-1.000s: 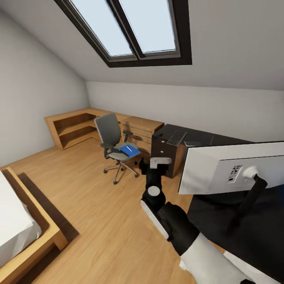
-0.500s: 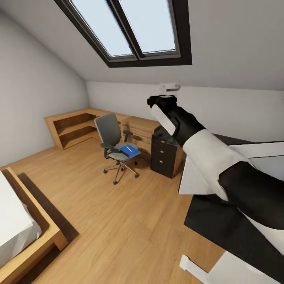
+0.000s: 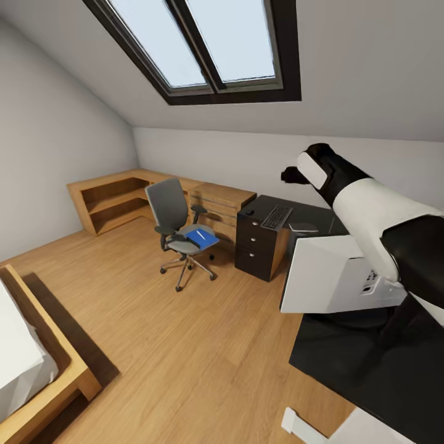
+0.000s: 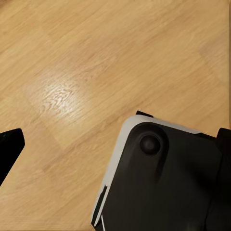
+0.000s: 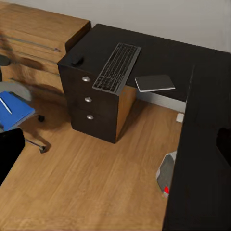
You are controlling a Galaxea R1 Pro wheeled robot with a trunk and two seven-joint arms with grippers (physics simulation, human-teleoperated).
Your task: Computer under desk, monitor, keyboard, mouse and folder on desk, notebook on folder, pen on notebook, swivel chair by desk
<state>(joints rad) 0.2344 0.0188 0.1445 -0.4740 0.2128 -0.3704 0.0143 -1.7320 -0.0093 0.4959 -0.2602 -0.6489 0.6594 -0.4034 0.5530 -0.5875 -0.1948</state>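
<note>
A grey swivel chair (image 3: 176, 225) stands on the floor left of the black desk (image 3: 320, 216), with a blue folder (image 3: 202, 235) and a white pen (image 5: 6, 105) on its seat. On the desk lie the keyboard (image 3: 276, 216), the small dark mouse (image 3: 249, 211) and a grey notebook (image 3: 302, 227). The white-backed monitor (image 3: 333, 271) stands on the near desk section. A grey computer (image 5: 166, 173) with a red light sits on the floor under the desk. My right gripper (image 3: 290, 175) is raised high above the desk, open and empty. My left gripper (image 4: 115, 144) is open over the floor.
A wooden corner shelf unit (image 3: 111, 197) and wooden drawers (image 3: 219, 200) line the far wall. A bed frame (image 3: 43, 370) fills the near left. The desk's black drawer block (image 3: 254, 246) faces the chair. Open wood floor (image 3: 172, 327) lies between bed and desk.
My right arm has swung up from low in front of the monitor to high above the desk, then further right. The chair, folder and desk items have not moved.
</note>
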